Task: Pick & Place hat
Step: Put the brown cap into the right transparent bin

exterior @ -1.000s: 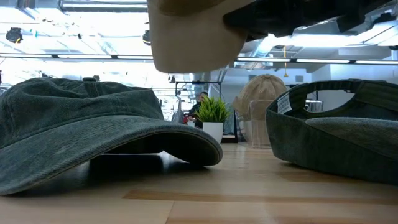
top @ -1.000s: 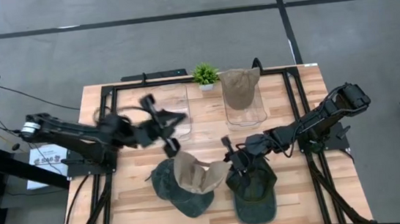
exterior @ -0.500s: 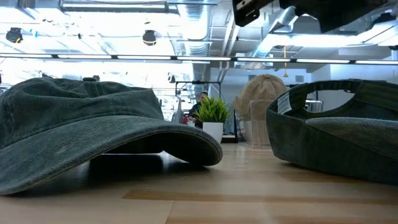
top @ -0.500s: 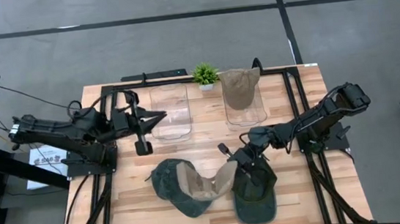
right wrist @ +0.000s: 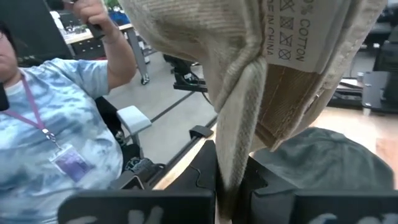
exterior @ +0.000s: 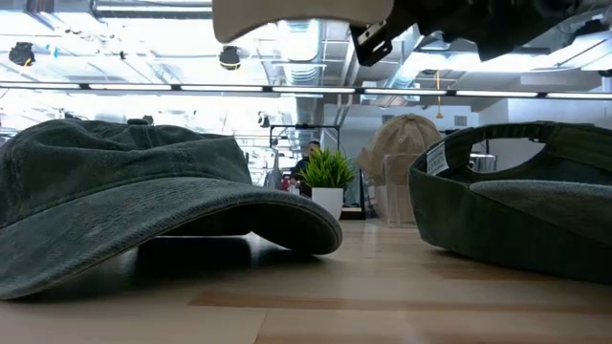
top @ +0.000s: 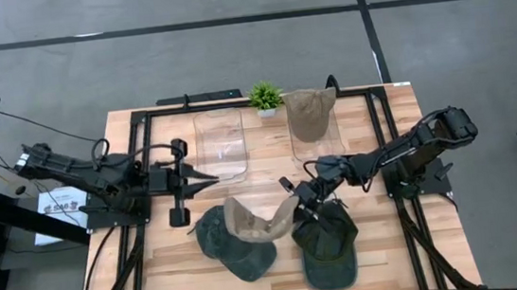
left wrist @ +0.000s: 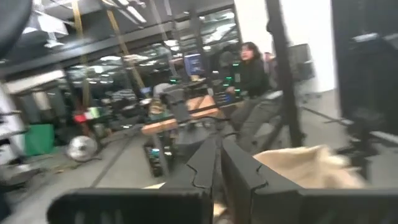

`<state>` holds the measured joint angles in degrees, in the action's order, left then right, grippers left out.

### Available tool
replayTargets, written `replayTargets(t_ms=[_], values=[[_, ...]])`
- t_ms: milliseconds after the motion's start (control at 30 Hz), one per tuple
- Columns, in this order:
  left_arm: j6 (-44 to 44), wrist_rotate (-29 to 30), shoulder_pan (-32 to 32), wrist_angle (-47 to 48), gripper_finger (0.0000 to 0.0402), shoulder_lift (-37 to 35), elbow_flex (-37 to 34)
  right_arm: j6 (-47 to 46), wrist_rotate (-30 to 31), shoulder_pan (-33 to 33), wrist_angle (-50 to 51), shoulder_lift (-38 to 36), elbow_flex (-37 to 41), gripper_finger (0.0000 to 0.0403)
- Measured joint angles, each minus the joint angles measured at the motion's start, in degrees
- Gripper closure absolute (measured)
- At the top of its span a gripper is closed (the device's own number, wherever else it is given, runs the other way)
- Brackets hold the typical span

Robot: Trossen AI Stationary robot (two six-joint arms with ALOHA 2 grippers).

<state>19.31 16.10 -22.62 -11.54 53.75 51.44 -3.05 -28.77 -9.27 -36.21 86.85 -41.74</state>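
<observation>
The right gripper point(top: 294, 201) pinches the edge of the tan hat point(top: 252, 222), its fingers pressed together on the fabric, as the right wrist view shows with the cloth and its care label hanging from the jaws. It holds the hat lifted, just above the dark green hat point(top: 233, 245) that lies crown-up on the table point(top: 397, 246); the low view shows the tan brim point(exterior: 287, 17) clear of the wood, so it can probably be carried without dragging.

Just beside that green hat, toward the right arm, a 2nd green hat point(top: 327, 248) lies upside down. Beyond the green hats stand 2 clear stands: one point(top: 315, 138) already wears a tan hat point(top: 310, 109), the other point(top: 219, 144) is bare, likely the destination. A small plant point(top: 264, 96) sits between them.

The left gripper point(top: 212, 176) waits near the bare stand, fingers pressed together on nothing.
</observation>
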Motion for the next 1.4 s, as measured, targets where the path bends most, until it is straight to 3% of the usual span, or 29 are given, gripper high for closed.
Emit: replayTargets(t_ms=[200,400,567,767,1400], values=[[-5.51,-10.71,-0.30,5.83,0.0375,0.13,0.00,0.02,0.10,1.27,1.34,0.00,0.00,0.0402],[-6.34,-20.02,-0.48,6.61,0.0337,3.10,0.00,0.08,0.90,2.53,3.64,0.00,0.00,0.0402],[-6.33,-19.99,-0.40,6.77,0.0300,7.01,0.00,0.55,1.97,3.34,5.18,0.00,0.00,0.0402],[-6.15,-15.17,-0.41,6.68,0.0275,10.64,0.00,0.62,2.16,3.91,6.17,0.00,0.00,0.0402],[-6.28,-10.72,-0.10,7.73,0.0271,12.38,0.00,1.08,3.42,4.43,7.19,0.00,0.00,0.0402]])
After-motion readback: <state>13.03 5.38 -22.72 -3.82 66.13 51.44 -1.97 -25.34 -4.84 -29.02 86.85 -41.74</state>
